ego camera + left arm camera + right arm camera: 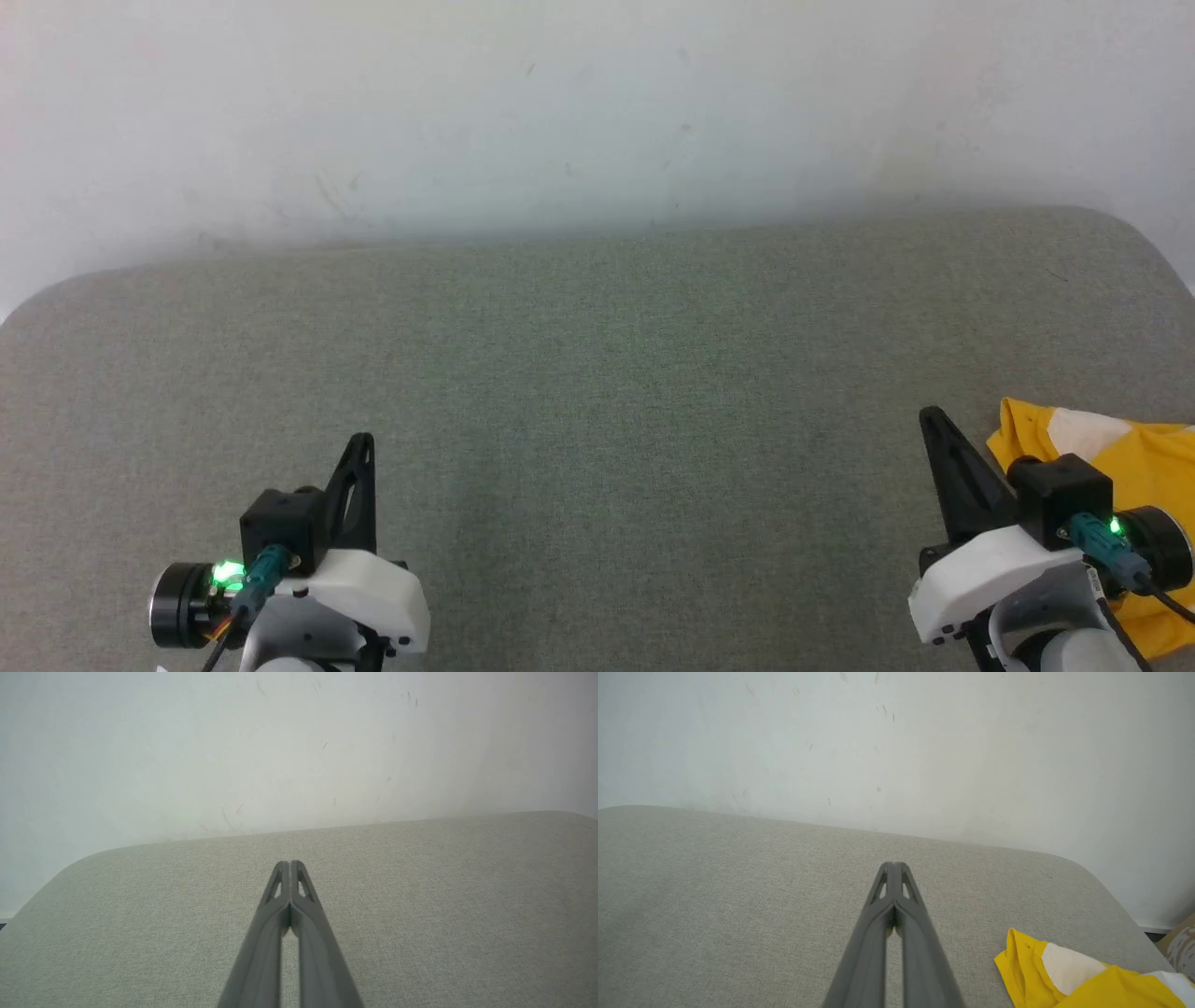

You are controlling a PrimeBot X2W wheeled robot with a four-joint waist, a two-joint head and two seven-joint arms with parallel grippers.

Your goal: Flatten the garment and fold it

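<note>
Head view: a bright yellow soft cloth T-shirt point(1153, 462) with white patches lies bunched at the right edge of the grey fabric-covered table point(597, 373), just beside the right gripper point(931, 417). The left gripper point(363, 441) is well apart.
Left wrist view: the fingers point(264, 952) are pressed together, holding nothing.
Right wrist view: the fingers point(868, 952) are pressed together, holding nothing. The T-shirt lies at lower right, apart from them.

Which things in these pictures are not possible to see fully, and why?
Garment, head view: cut off by the right edge and partly covered by the wrist of the right end effector; whole shape and print unknown.
Garment, right wrist view: cut off by the bottom edge.
Brownish thing, right wrist view: cut off by the right edge; unidentifiable.
</note>
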